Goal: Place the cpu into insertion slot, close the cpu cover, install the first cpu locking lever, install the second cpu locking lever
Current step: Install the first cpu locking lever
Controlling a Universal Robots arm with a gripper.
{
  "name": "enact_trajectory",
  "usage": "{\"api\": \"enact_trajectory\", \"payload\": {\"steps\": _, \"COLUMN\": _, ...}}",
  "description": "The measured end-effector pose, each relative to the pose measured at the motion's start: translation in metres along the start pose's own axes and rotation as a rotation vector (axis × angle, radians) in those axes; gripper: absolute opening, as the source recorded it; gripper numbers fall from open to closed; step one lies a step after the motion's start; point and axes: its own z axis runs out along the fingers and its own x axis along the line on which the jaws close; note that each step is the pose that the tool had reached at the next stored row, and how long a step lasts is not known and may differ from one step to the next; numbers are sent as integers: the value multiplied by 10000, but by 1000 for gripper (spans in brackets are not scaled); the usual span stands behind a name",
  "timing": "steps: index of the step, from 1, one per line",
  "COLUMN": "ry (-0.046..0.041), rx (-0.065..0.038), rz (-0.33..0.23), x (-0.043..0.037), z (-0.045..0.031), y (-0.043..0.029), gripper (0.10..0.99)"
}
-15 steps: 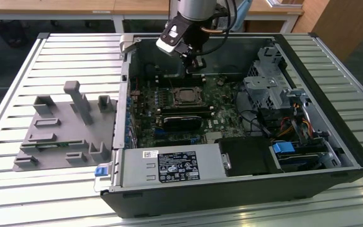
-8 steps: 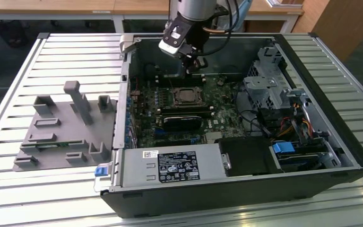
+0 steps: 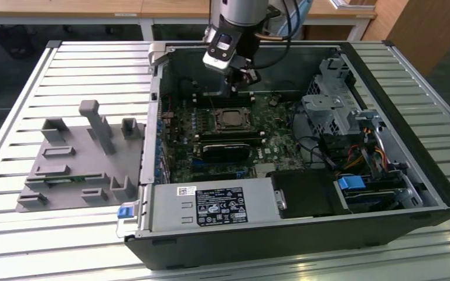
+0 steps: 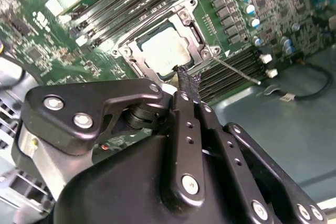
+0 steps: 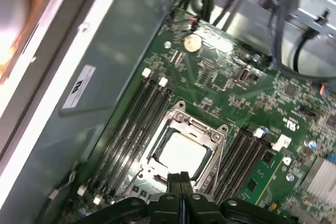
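Observation:
The cpu (image 4: 164,49) lies flat in the insertion slot (image 3: 231,119) on the green board, its pale metal face up. The cpu cover (image 4: 195,34) is folded down around it as a silver frame; the first wrist view shows the same cpu (image 5: 182,153) inside the cover (image 5: 190,125). A thin wire locking lever (image 4: 237,70) sticks out sideways from one socket corner, not latched. My gripper (image 4: 185,77) hovers just above the socket's edge, shut with nothing between its fingers (image 5: 181,181). In the exterior view the gripper (image 3: 243,77) hangs over the board toward the back of the case.
Long black memory slots (image 5: 137,124) flank the socket on both sides. The open computer case (image 3: 287,234) has a drive cage (image 3: 327,111), cables and a power supply (image 3: 213,206) around the board. A grey fixture (image 3: 77,158) lies on the slatted table at the exterior view's left.

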Motion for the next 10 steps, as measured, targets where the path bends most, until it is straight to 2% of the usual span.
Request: {"api": "enact_trajectory", "payload": {"steps": 10, "ry": -5, "rx": 61, "rz": -1830, "x": 0, "z": 3, "y": 0, "gripper": 118}}
